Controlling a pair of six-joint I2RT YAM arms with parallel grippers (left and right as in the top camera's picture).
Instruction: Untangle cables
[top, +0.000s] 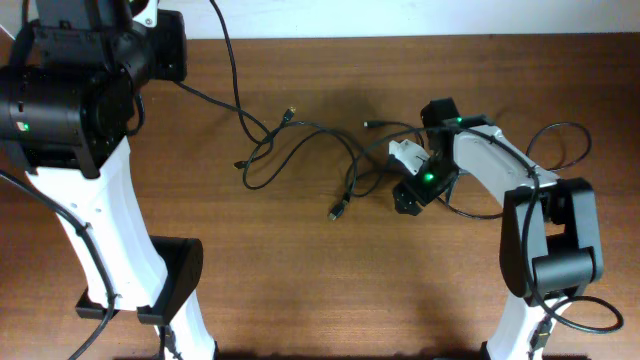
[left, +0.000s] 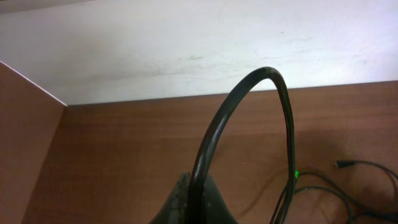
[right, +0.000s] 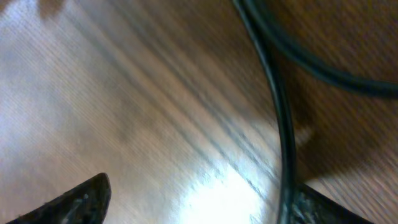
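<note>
Several thin black cables (top: 262, 148) lie loosely tangled on the wooden table, with plug ends at the middle (top: 338, 210). My left gripper (left: 198, 200) is raised and shut on one cable (left: 249, 81). That cable arches up and drops to the right toward the other cables (left: 348, 186). In the overhead view the left arm's black body (top: 70, 90) hides the left gripper. My right gripper (top: 408, 197) is low over the table at the tangle's right end. It is open (right: 202, 202), and a cable (right: 283, 124) runs along its right finger.
The right arm's own thicker wire loops at the right (top: 560, 135). The left arm's base (top: 170, 280) stands at the front left. A pale wall (left: 186, 43) rises behind the table's far edge.
</note>
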